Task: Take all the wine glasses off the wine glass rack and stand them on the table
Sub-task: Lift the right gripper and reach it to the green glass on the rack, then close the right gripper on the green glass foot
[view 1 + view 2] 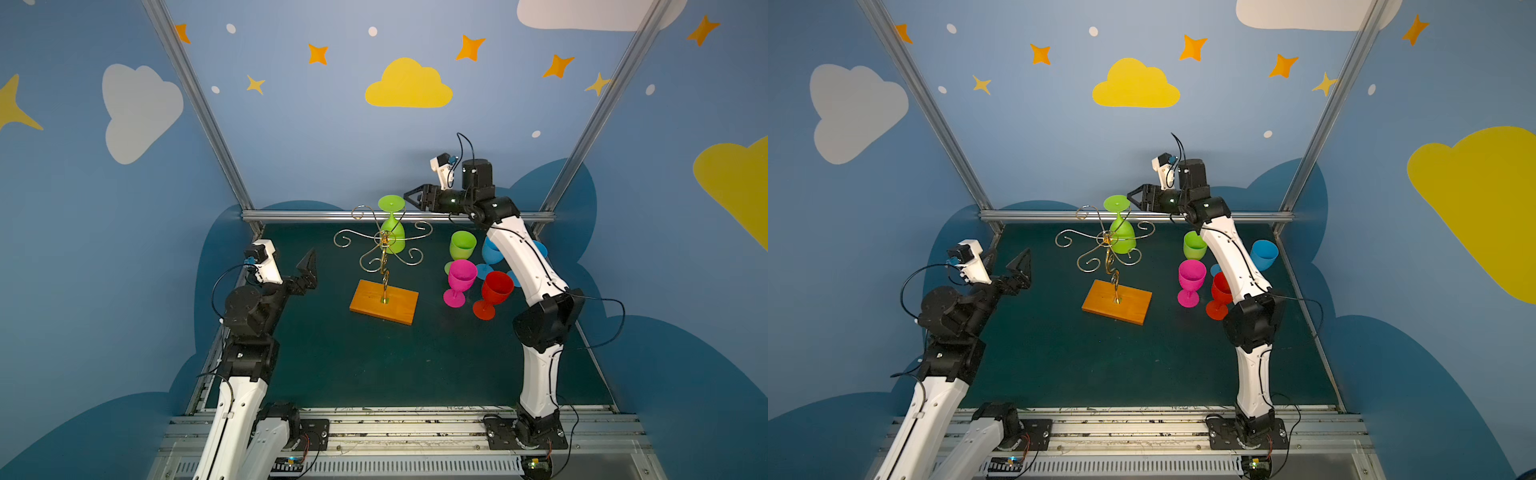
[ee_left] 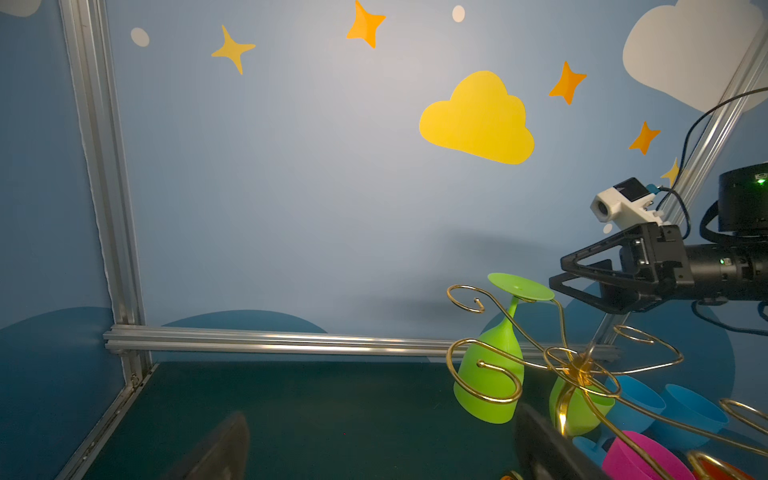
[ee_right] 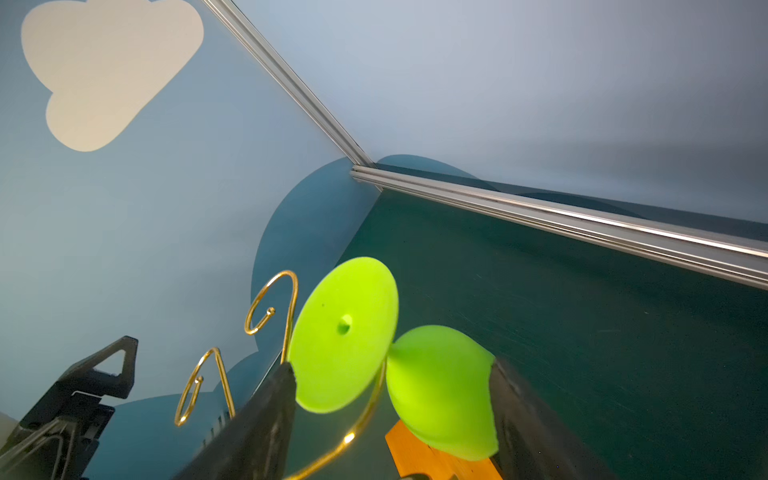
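Observation:
A green wine glass [image 1: 392, 237] [image 1: 1122, 241] hangs upside down from a far arm of the gold wire wine glass rack [image 1: 384, 266] [image 1: 1106, 241], its round foot on top. The rack stands on an orange-brown wooden base [image 1: 399, 305]. My right gripper [image 1: 408, 198] [image 1: 1130, 195] is open, level with the foot, its tips just right of it. In the right wrist view the gripper [image 3: 392, 363] has the foot and bowl [image 3: 440, 395] showing between its fingers [image 3: 266, 415]. My left gripper [image 1: 301, 272] [image 2: 382, 457] hangs open at the left, away from the rack, holding nothing.
Several glasses stand upright on the dark green table right of the rack: green [image 1: 462, 245], blue [image 1: 490, 251], pink [image 1: 461, 278] and red [image 1: 496, 291]. My right arm reaches over them. An aluminium rail [image 1: 316, 216] runs along the back edge.

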Action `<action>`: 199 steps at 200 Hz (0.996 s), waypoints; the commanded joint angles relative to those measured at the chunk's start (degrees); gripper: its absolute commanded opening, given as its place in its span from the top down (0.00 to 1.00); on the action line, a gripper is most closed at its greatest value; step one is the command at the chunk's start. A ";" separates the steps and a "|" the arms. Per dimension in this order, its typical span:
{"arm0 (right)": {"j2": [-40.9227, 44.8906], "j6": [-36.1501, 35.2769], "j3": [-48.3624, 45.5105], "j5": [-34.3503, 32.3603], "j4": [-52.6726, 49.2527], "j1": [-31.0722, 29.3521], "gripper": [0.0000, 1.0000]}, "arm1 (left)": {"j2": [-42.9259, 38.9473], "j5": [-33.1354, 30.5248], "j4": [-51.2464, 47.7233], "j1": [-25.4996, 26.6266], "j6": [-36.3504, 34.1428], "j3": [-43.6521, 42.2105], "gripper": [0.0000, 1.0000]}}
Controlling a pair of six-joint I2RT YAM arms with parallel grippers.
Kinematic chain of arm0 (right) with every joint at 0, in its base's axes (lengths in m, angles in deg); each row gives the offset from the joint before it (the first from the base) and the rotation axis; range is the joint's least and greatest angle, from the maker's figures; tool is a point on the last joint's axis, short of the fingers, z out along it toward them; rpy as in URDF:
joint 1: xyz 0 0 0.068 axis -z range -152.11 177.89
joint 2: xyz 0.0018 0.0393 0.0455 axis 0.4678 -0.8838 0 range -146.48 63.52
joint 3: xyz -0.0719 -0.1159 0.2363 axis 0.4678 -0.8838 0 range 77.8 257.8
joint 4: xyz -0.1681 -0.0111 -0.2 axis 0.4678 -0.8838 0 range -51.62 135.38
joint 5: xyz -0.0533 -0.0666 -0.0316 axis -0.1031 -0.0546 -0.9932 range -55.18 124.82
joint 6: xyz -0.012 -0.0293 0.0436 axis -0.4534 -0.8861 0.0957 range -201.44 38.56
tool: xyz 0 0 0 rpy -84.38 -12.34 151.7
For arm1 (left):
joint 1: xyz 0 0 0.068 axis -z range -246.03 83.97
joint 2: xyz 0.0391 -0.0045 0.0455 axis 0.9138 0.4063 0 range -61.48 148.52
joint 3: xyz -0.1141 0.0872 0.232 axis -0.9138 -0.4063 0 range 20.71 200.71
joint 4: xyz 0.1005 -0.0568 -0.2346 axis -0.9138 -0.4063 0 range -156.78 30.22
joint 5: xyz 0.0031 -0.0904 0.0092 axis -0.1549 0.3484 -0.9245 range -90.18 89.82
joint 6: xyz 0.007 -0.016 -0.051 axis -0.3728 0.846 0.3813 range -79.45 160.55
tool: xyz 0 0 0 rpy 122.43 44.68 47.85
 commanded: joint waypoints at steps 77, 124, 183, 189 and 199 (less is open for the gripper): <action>-7.76 2.18 9.80 -0.15 -2.44 -1.87 0.34 | -1.24 -0.26 0.68 -0.34 -0.45 -0.93 0.03; -8.32 1.92 10.12 0.17 -3.18 -2.00 0.52 | -1.42 -0.24 0.68 -0.34 -0.45 -0.93 0.03; -7.03 1.85 9.45 0.24 -3.29 -2.05 0.73 | -1.55 -0.44 0.66 -0.24 -0.47 -0.94 0.03; -6.90 1.87 9.27 0.34 -3.10 -2.05 0.75 | -1.59 -0.44 0.63 -0.24 -0.45 -0.93 0.02; -6.58 1.98 8.98 0.54 -2.96 -2.02 0.78 | -1.52 -0.46 0.59 -0.29 -0.46 -0.99 0.02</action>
